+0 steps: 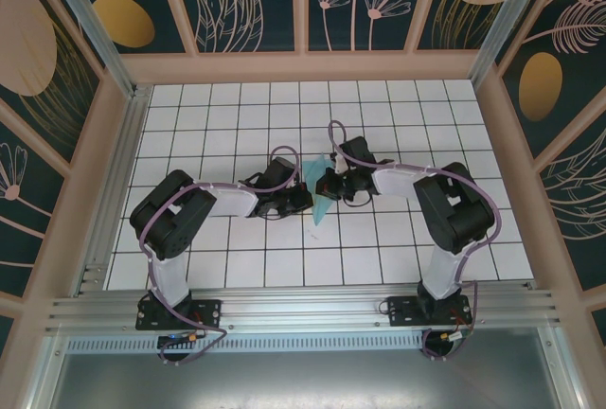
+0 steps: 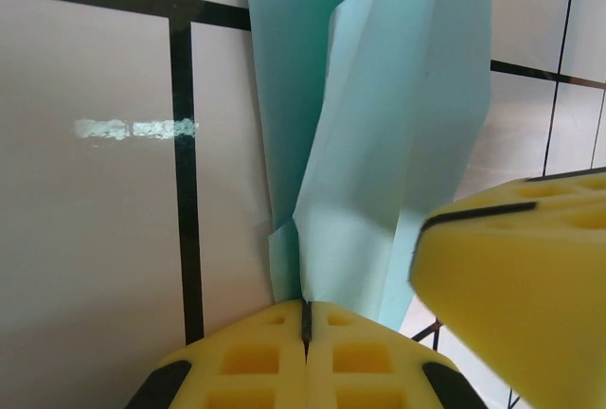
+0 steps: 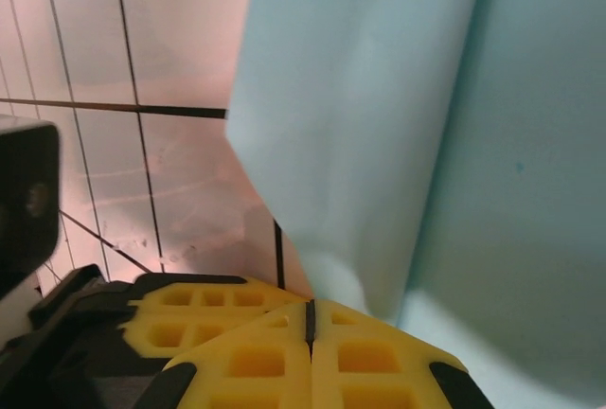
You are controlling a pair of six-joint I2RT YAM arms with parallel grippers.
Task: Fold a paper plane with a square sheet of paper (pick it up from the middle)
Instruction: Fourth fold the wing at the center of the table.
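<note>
Paper plane [image 1: 320,208], slim folded light teal-blue paper, being pinched between pressed-together yellow pads [image 2: 256,362] of left gripper [image 2: 306,319] and right gripper [image 3: 310,310]; probably risking tearing if tugging apart.

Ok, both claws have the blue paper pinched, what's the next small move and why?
Likely open the left claw and take a fresh grip on the paper. The left claw and right claw are each shut on its edge, close side by side, and its folded flaps bow loosely rather than lying flat, so the crease seems to need pressing.
</note>
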